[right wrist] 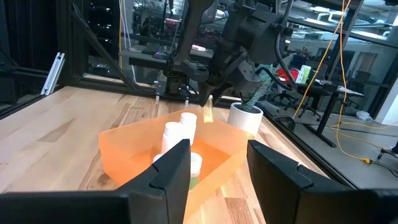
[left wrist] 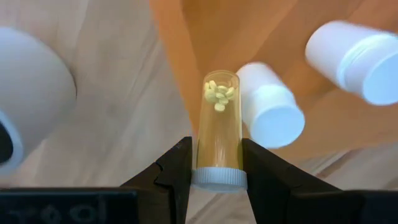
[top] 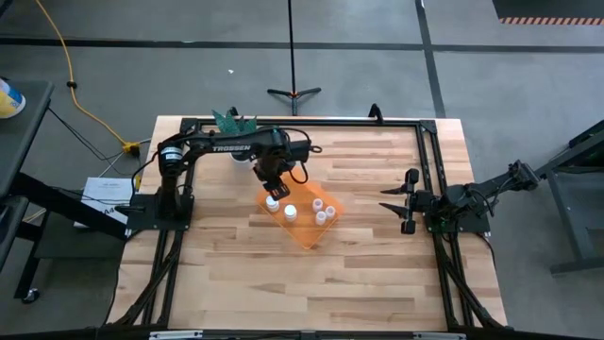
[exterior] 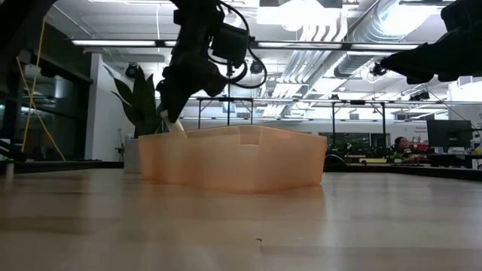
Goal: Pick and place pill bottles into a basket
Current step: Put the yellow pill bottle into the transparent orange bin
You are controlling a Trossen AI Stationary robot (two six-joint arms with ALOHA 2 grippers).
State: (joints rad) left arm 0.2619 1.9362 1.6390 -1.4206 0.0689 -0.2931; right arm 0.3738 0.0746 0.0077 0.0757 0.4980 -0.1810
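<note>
Amber and see-through, the slim plastic vial (left wrist: 219, 127) with small yellow tablets inside and a white cap is clamped between the fingers of the left gripper (left wrist: 217, 163), which pinch it just above the cap. In the left wrist view it hangs over the near wall of the shallow, translucent orange, rectangular plastic basket (top: 304, 230), which sits on the pale wooden worktop (top: 377, 274) between the two arms. Several white, white-capped cylindrical pill bottles (top: 321, 216) already stand inside the basket, and another white bottle (top: 273, 202) appears just at its edge under the left arm; whether that one is in or out I cannot tell.

The step in hand looks like the placing of this vial. The next move calls for carrying it fully past the orange wall, over a free patch of floor clear of the standing bottles, then lowering and releasing so it does not tip them.

At the worktop's right side, well apart from the basket, the right gripper (right wrist: 217, 168) waits with fingers spread and nothing between them. A white pot with green leaves (right wrist: 246, 116) stands behind the basket.
</note>
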